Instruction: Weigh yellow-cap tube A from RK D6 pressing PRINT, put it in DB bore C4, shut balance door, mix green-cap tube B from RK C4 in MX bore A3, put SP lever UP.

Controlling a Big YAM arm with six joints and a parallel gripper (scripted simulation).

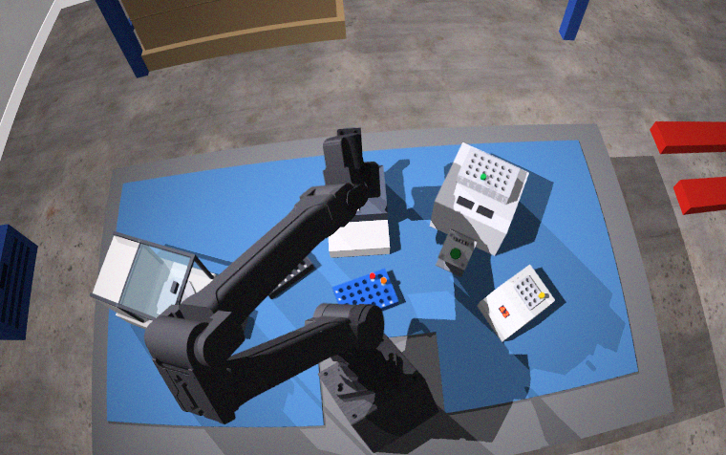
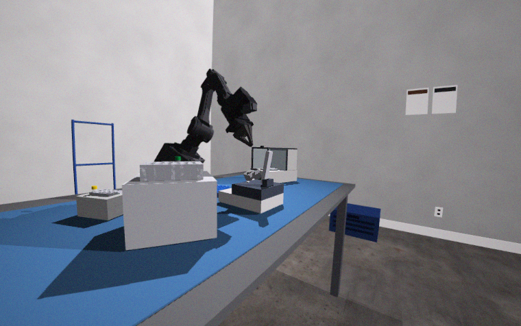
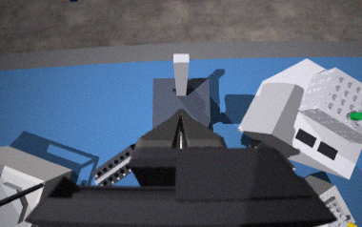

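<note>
My gripper [image 2: 251, 144] [image 3: 180, 113] is shut and empty, above and in front of the SP lever [image 2: 267, 165] [image 3: 181, 73]. The lever stands up, leaning slightly back, on the spectrophotometer [image 1: 358, 236] [image 2: 238, 201] [image 3: 163, 102]; no contact shows. Tube B's green cap [image 1: 482, 176] [image 2: 177, 157] [image 3: 355, 115] is in the front row of the mixer [image 1: 495, 231] [image 2: 168, 214] [image 3: 271, 107]; no lit lamp can be made out. Tube A's yellow cap [image 1: 542, 294] [image 2: 94, 187] is in the dry block [image 1: 503, 325] [image 2: 92, 207]. The balance [image 1: 115, 263] [image 2: 291, 165] has its top pane [image 1: 152, 275] across the box, seemingly shut.
The blue rack [image 1: 357, 286] with red and orange caps is near the arm's base. The magnet block [image 1: 288, 277] [image 3: 114, 168] lies left of it, partly under the arm in the top view. The mixer stands right of the spectrophotometer. The bench's back edge is behind the lever.
</note>
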